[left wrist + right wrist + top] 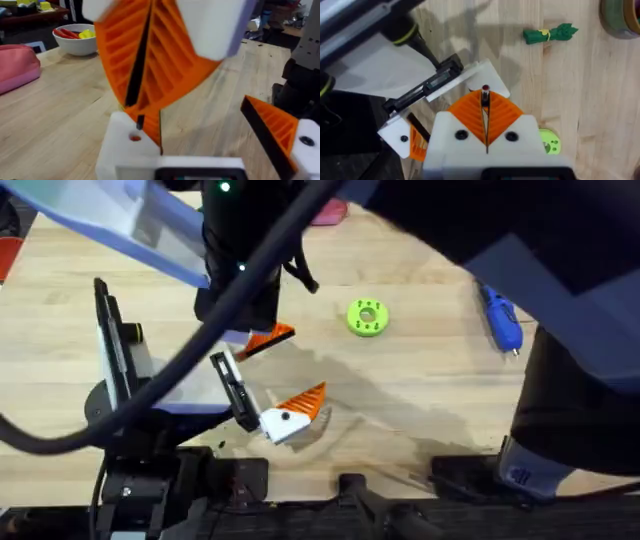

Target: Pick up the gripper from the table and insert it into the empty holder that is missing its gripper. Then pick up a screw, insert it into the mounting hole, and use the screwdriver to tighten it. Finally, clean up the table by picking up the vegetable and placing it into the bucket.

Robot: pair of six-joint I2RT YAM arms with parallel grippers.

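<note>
One by one, then. Overhead: spotted the left gripper [308, 360] with jaws spread wide and the orange finger [270, 338] sitting at one of them. Found the screwdriver [500, 320] lying well apart from those jaws, out past the green disc [367, 317].

Left wrist: caught the right gripper [140, 112] coming down from above between the spread jaws, pads pressed together on a thin dark screw [140, 121]. Placed the screw tip just above the mounting hole [135, 137] in the white holder [117, 150], close but apparently not yet inside. Judged the orange finger to be in the holder but still unfastened.

Right wrist: confirmed jaws clamped on the screw, head poking out at the fingertips. Picked out the vegetable [550, 34] well ahead of those jaws, and the bucket [620, 17] beyond it, vegetable not yet in.

Trouble ahead, by my reckoning: might miss the hole through a slightly tilted screw or a small sideways offset. Could drop the screw onto the table by letting go before the thread seats. Might also nudge the loose finger out of its holder by pressing down too hard.
</note>
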